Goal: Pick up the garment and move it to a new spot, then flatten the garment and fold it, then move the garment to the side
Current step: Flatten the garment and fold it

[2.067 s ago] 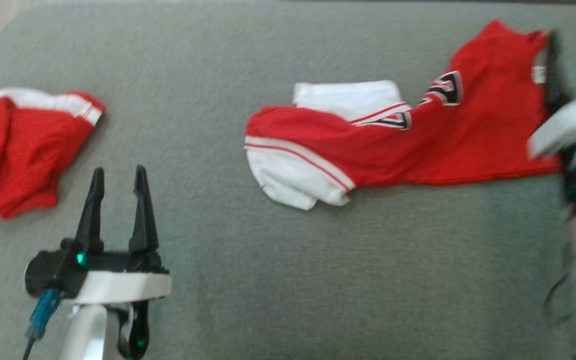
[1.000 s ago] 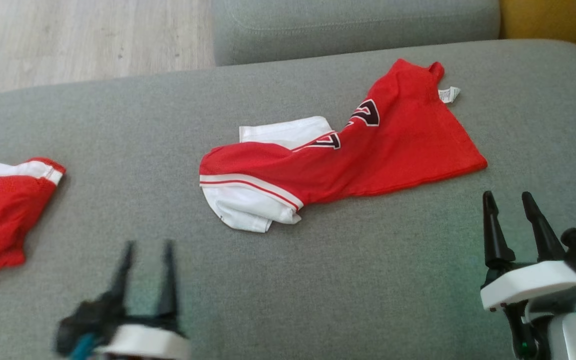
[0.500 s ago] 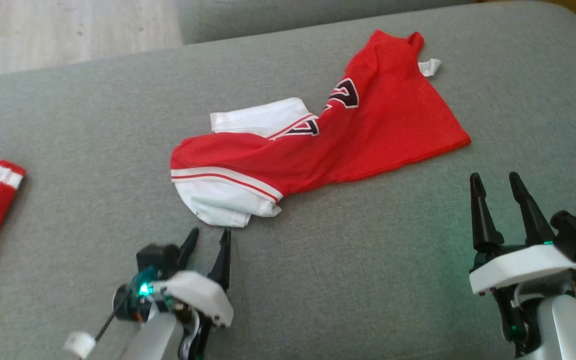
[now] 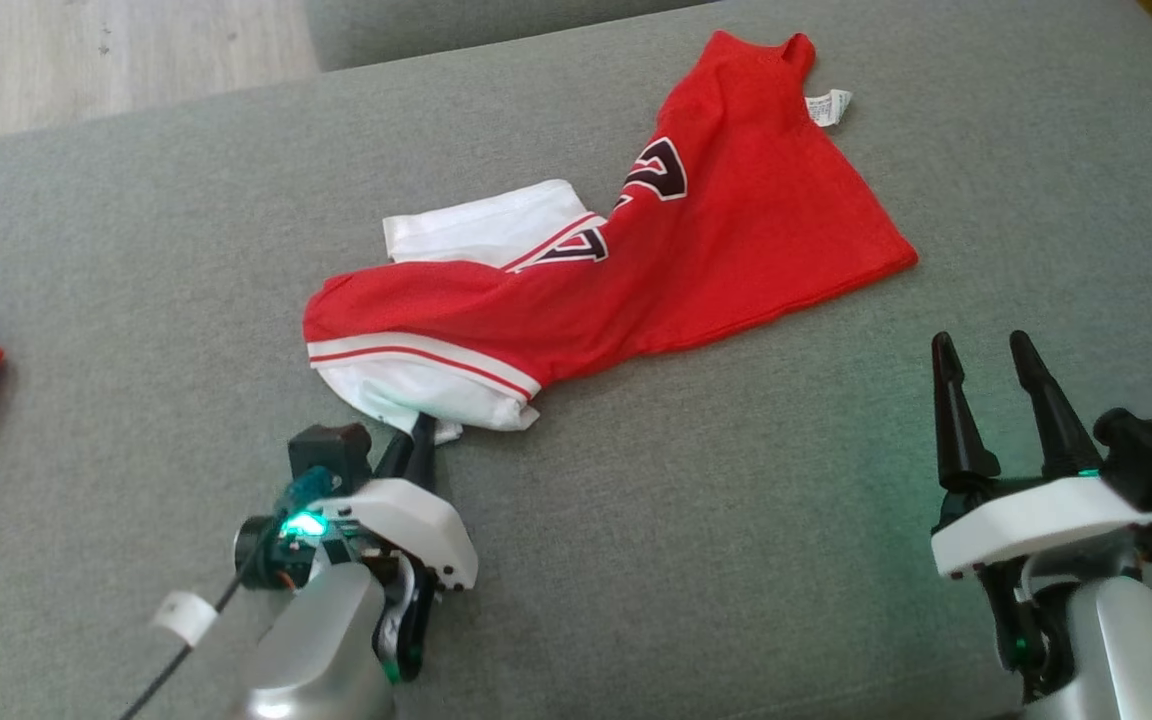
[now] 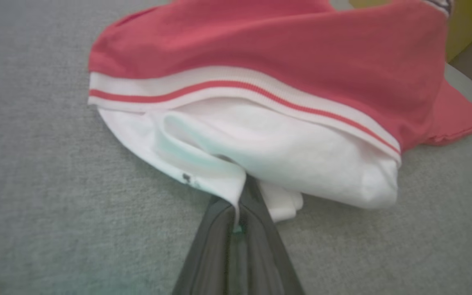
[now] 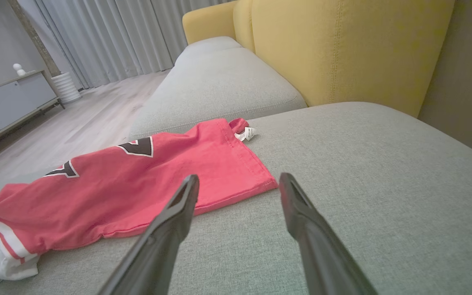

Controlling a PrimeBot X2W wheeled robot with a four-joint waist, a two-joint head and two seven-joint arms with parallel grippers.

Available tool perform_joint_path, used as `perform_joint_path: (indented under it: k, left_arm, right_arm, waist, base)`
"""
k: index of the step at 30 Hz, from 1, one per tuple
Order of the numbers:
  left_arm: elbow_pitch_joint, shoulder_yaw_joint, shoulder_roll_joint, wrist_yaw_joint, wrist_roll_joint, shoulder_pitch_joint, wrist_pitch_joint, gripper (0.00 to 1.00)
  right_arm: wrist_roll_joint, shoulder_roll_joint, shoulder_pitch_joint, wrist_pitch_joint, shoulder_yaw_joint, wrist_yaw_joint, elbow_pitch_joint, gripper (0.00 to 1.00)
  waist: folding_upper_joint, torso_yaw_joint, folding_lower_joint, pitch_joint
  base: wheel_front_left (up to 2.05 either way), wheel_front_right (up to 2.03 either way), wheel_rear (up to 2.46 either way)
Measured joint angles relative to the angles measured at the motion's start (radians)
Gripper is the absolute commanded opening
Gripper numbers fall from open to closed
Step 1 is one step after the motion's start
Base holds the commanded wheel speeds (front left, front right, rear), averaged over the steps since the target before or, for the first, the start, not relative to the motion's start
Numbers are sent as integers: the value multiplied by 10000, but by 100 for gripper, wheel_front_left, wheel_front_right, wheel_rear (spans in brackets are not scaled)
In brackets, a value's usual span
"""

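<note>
Pinching only a hem of the red-and-white jersey garment [image 4: 636, 290], the left gripper [image 4: 419, 428] may slip on lifting; right gripper [image 4: 979, 350], lower right, gapes.

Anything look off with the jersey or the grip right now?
The garment lies twisted and bunched on the sofa cushion, its white sleeve wadded at the near end and its tag flipped out. The left gripper pinches just the sleeve's thin edge. No tear visible.

A home living room: yellow-backed grey sofa [image 6: 228, 82], curtains [image 6: 113, 37], wood floor [image 6: 88, 123]
</note>
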Motion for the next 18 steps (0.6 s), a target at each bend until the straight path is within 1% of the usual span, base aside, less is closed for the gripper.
perform_joint_path:
  k: [3, 6, 10, 14, 18]
  left_arm:
    - [157, -10, -54, 21, 0, -1, -339, 0]
    - [150, 50, -42, 52, -117, 53, -713, 0]
    - [-201, 186, 238, 134, -178, 262, -928, 0]
    - [-782, 357, 614, 232, -178, 515, -1058, 0]
    - [-1367, 336, 773, 270, -174, 536, -1009, 0]
  right_arm:
    - [-17, 4, -126, 207, -134, 0, 203, 100]
    - [-259, 6, -634, 750, -629, 0, 658, 100]
    - [-690, 4, -1749, 1262, -1361, 0, 1448, 100]
    - [-1235, 2, -2914, 1590, -2002, 0, 2715, 100]
    - [-1616, -10, -3740, 1737, -2612, 0, 4061, 100]
  waist:
    - [0, 119, 0, 9]
    - [0, 255, 0, 58]
    - [0, 517, 0, 206]
    - [0, 824, 0, 441]
    - [0, 1137, 0, 800]
  base:
    - [0, 0, 0]
    - [0, 0, 0]
    - [0, 0, 0]
    - [0, 0, 0]
    - [0, 0, 0]
